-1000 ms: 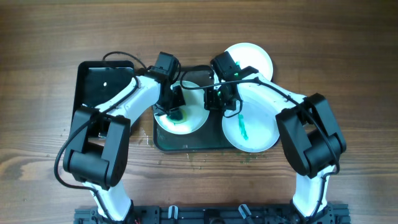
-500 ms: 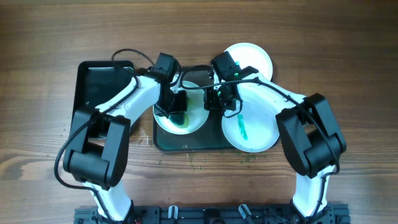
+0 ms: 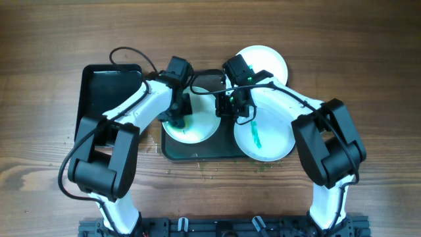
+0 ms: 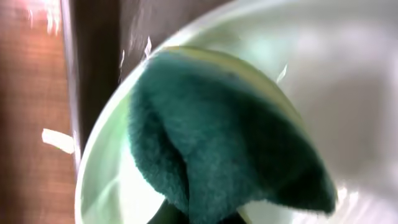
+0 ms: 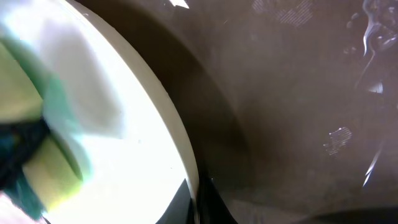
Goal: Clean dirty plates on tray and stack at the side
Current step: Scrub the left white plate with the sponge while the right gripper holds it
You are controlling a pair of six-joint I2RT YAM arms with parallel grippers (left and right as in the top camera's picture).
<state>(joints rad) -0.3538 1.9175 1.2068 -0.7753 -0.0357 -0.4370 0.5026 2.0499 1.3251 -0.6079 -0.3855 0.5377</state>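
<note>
The plate lies flat on the dark tray. The left gripper clamps a green sponge near the plate's left rim. Only the wrist view shows the sponge's long axis, slanting from upper left to lower right. The right gripper sits at the right rim, perhaps pinching it; I can't tell.

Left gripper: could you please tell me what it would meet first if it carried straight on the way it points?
The left gripper points down behind the green sponge, so it would likely press that sponge onto the white plate; depth is unclear, they may already touch.
</note>
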